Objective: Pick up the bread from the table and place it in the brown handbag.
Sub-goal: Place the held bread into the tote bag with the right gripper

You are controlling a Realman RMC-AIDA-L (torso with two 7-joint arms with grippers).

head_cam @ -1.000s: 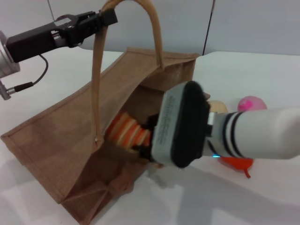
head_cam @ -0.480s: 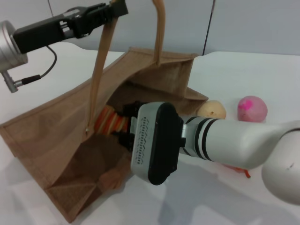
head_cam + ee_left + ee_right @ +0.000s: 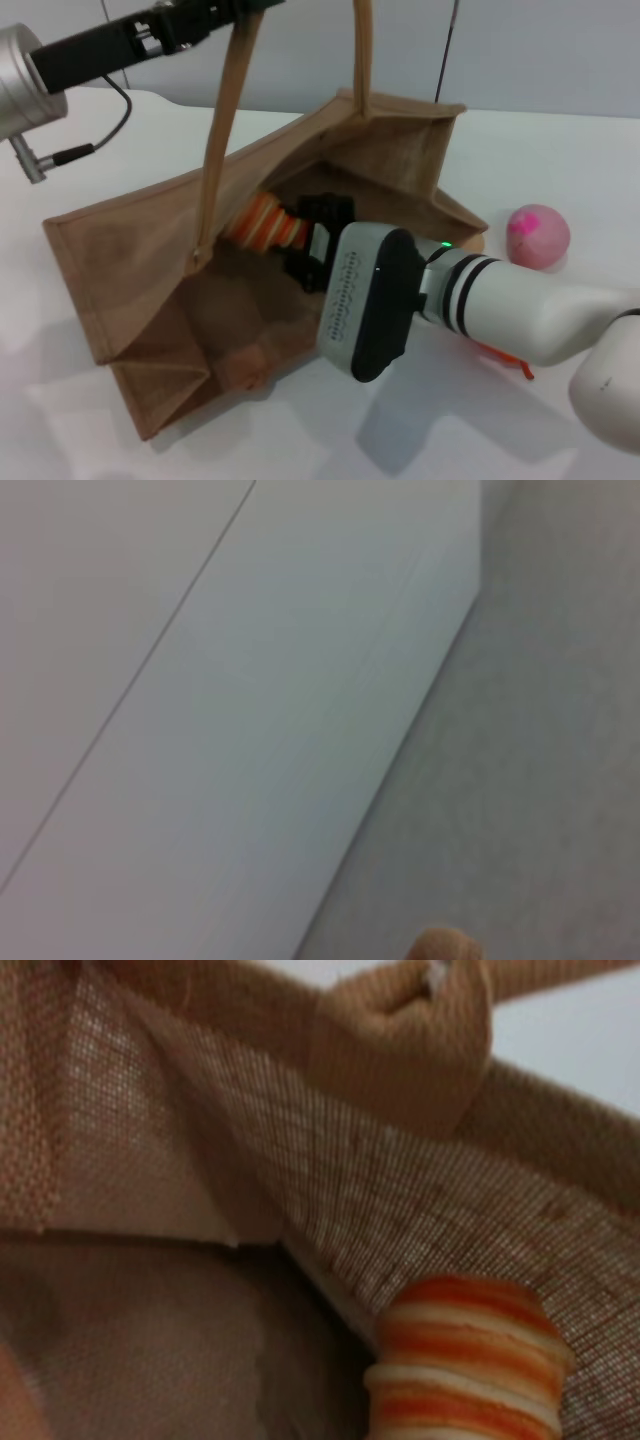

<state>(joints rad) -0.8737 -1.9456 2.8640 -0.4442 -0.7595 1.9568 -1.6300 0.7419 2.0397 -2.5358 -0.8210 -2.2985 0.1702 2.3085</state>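
The brown handbag (image 3: 140, 260) lies on the white table (image 3: 570, 150) with its mouth held open. My left gripper (image 3: 235, 8) is at the top of the head view, shut on one strap handle (image 3: 222, 130) and holding it up; a bit of the strap shows in the left wrist view (image 3: 445, 946). My right gripper (image 3: 308, 240) reaches into the bag's mouth, shut on the striped orange and cream bread (image 3: 262, 222). The bread is inside the bag, above its lower wall. The right wrist view shows the bread (image 3: 470, 1370) against the woven bag wall (image 3: 300, 1160).
A pink ball (image 3: 538, 236) lies on the table to the right of the bag. An orange item (image 3: 503, 353) is partly hidden under my right forearm. A grey wall stands behind the table.
My left gripper has raised the strap higher and the bag has opened wider. My right gripper has carried the bread deeper into the bag. The beige bun beside the bag is now mostly hidden.
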